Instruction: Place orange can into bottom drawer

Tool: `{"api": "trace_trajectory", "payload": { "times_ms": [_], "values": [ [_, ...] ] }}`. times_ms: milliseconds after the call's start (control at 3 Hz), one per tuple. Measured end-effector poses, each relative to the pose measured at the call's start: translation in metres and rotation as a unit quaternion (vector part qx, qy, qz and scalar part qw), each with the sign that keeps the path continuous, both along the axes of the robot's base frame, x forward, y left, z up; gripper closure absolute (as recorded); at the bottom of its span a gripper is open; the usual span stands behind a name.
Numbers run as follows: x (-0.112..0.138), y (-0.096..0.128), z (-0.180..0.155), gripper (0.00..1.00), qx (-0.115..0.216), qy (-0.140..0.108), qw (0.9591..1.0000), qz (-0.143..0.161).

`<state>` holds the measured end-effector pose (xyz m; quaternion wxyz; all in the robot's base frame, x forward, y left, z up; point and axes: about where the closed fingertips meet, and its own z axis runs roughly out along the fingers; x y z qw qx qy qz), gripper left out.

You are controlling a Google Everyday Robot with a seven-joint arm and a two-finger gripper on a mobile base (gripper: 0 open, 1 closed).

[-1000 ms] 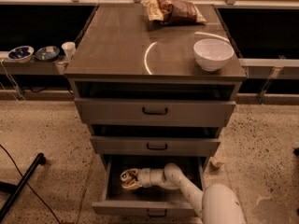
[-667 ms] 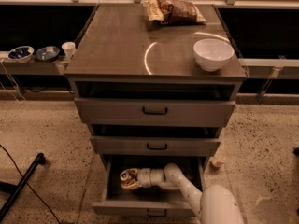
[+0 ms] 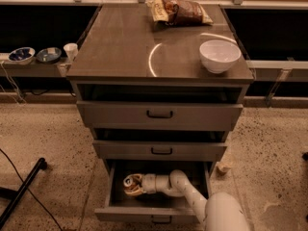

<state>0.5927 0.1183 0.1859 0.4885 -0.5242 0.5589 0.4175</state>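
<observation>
The grey-brown cabinet (image 3: 144, 42) has its top two drawers slightly out. The bottom drawer (image 3: 144, 214) is pulled well open. The white robot arm (image 3: 187, 194) reaches into it from the lower right. A crinkled chip bag (image 3: 180, 11) lies at the back of the cabinet top, with a white bowl (image 3: 220, 55) near its right edge. Inside the bottom drawer, towards its left, the gripper (image 3: 133, 186) has its fingers closed around the orange can (image 3: 130, 181), which is upright with its silver end facing up.
</observation>
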Motion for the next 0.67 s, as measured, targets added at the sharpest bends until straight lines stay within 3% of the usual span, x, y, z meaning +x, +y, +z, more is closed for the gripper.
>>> {"api": "trace_trajectory", "payload": {
  "times_ms": [333, 667],
  "values": [
    [-0.0001, -0.0007, 0.0007, 1.00, 0.002, -0.002, 1.0000, -0.001],
    [0.0003, -0.0018, 0.0022, 0.84, 0.012, -0.007, 0.9999, -0.002]
  ]
}}
